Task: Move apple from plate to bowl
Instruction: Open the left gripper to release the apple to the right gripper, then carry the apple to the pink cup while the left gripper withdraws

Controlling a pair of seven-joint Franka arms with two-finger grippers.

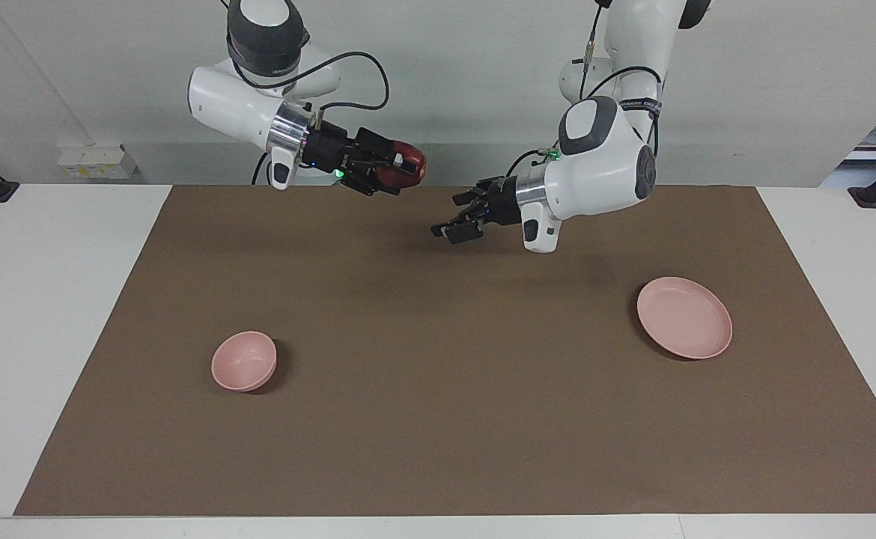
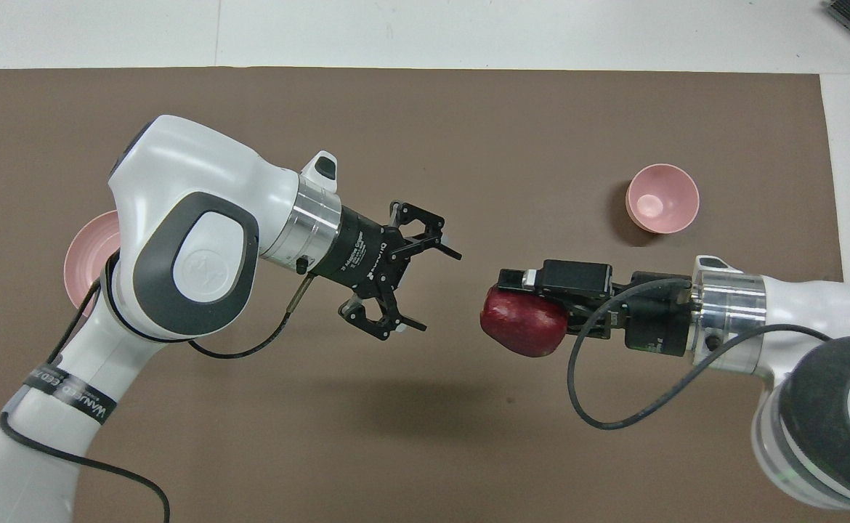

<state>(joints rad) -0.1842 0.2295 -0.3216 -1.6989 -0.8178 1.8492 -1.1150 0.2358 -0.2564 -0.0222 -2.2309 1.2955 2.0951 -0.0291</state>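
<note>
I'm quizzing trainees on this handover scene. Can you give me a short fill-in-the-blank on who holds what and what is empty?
1. The apple is held by the ____ gripper.
2. The left gripper holds ____.
3. The plate lies toward the ____ arm's end of the table.
4. The bowl is ____.

Missing words: right; nothing; left; empty

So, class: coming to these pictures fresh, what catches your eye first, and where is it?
The dark red apple, gripped in the right hand up in the air over the brown mat. Facing it hangs the left hand, open and empty. The pink bowl and plate sit empty toward opposite ends of the mat.
</note>
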